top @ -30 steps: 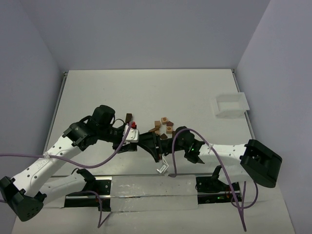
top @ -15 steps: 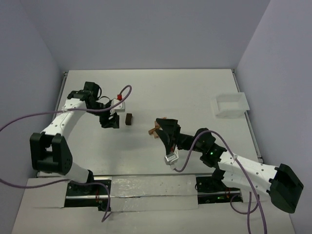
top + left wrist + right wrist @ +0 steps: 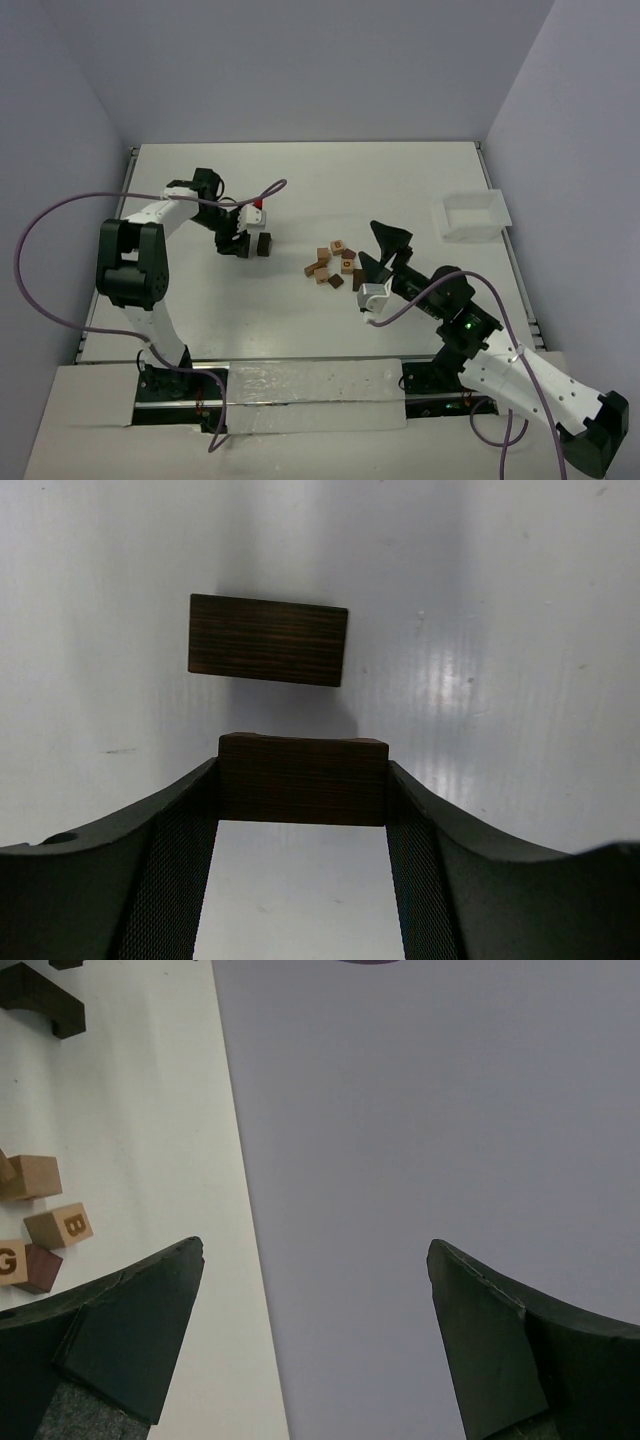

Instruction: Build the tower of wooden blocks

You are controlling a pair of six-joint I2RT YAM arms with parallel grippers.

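My left gripper [image 3: 250,243] [image 3: 303,776] is shut on a dark brown block [image 3: 303,792], low over the table's left middle. A second dark brown block [image 3: 268,640] lies on the table just beyond it, and a dark block [image 3: 265,245] shows at the fingertips in the top view. Several loose tan, reddish-brown and dark blocks [image 3: 332,265] lie in a cluster at the table's middle; no stack stands. My right gripper [image 3: 382,253] [image 3: 315,1260] is open and empty, raised just right of the cluster and facing the wall. Lettered blocks B [image 3: 62,1225] and G [image 3: 15,1265] show in its view.
A white rectangular tray [image 3: 470,215] sits at the right edge of the table. A dark arch-shaped piece [image 3: 40,1000] lies well to the left of the cluster. Purple cables loop from both arms over the table's left and front.
My left gripper moved right up to the dark block. My right gripper drew back right from the block cluster and tilted up, leaving the blocks spread on the table.
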